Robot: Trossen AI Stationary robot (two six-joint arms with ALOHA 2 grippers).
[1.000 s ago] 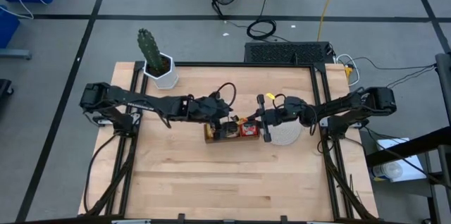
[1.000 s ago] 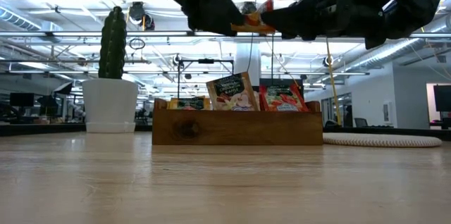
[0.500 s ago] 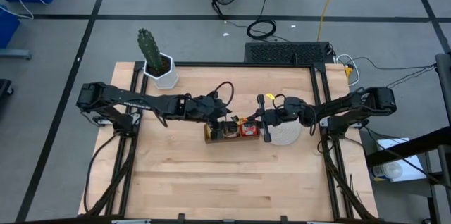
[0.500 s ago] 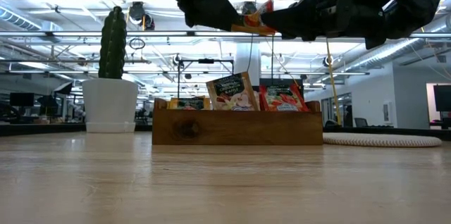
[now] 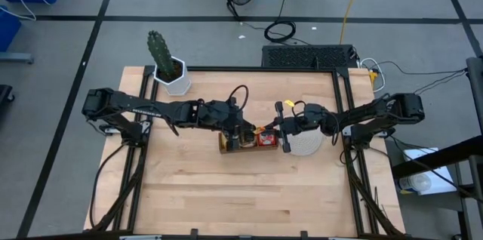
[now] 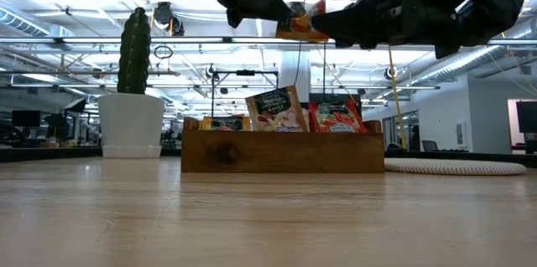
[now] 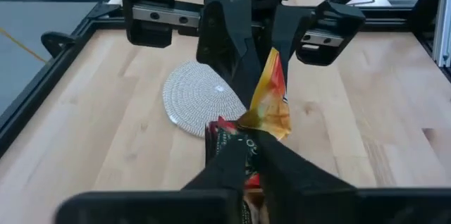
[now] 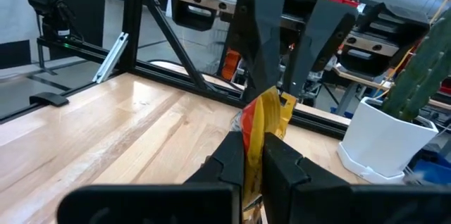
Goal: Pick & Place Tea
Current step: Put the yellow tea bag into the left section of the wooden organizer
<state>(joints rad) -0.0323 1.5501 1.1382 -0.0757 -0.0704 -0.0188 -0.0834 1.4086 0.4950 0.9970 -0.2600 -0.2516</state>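
Note:
A yellow-orange tea sachet [image 6: 299, 22] hangs in the air above the brown wooden tray [image 6: 283, 151], held from both ends. My left gripper [image 7: 252, 136] comes at it from the table's left, and my right gripper [image 8: 255, 146] from the right; both are shut on it. In the tray stand more sachets on edge: a yellow one [image 6: 225, 123], a tan one [image 6: 277, 109] and a red one [image 6: 337, 117]. From above, the held sachet [image 5: 260, 129] shows over the tray's middle [image 5: 247, 143]. My left gripper pinches the sachet's left-hand end [image 7: 264, 127] between its two fingers, slanting in from the table's left. The sachet is lifted clear, high over the tray. My right gripper pinches the sachet's opposite end [image 8: 255, 127] between its two fingers, coming roughly level from the table's right. The sachet stands on edge between the two grippers, touching nothing below.
A round whitish woven disc [image 5: 306, 143] lies flat just right of the tray. A cactus in a white pot [image 5: 164, 63] stands at the far left corner. The near half of the wooden table [image 5: 249, 195] is bare.
My left gripper has shut on the sachet's left end and taken hold, shifting slightly up. My right gripper has kept its hold, and the sachet stays over the tray.

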